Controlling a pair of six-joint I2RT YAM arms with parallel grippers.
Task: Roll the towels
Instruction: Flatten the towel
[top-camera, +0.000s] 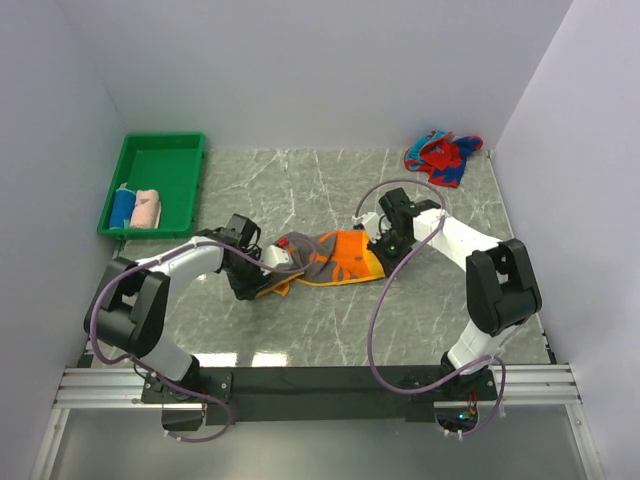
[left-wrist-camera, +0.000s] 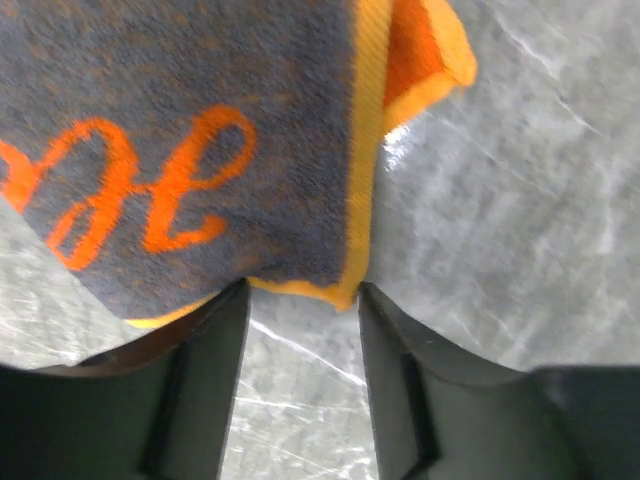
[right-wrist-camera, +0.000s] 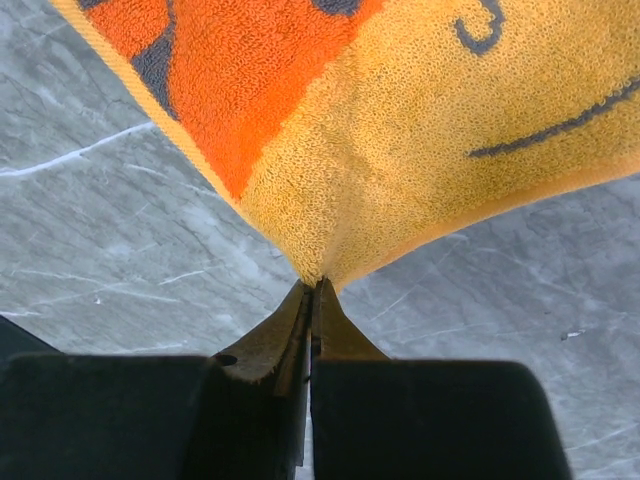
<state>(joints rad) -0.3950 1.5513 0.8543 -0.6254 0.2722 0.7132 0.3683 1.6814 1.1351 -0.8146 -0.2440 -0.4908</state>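
While the right claw (right-wrist-camera: 312, 287) pinches a corner of the orange towel (right-wrist-camera: 400, 120), the left claw (left-wrist-camera: 303, 295) stands open w/ the towel's other end just at its tips. Well beyond the right claw: red-and-blue towel (top-camera: 443, 155); beyond the left, a blue towel (top-camera: 123, 205) & a pink towel (top-camera: 147, 207) in a green tray (top-camera: 165, 138).

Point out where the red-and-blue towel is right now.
In the top view, the red-and-blue towel lies bunched at the far right corner of the table, beyond the right gripper and the orange towel.
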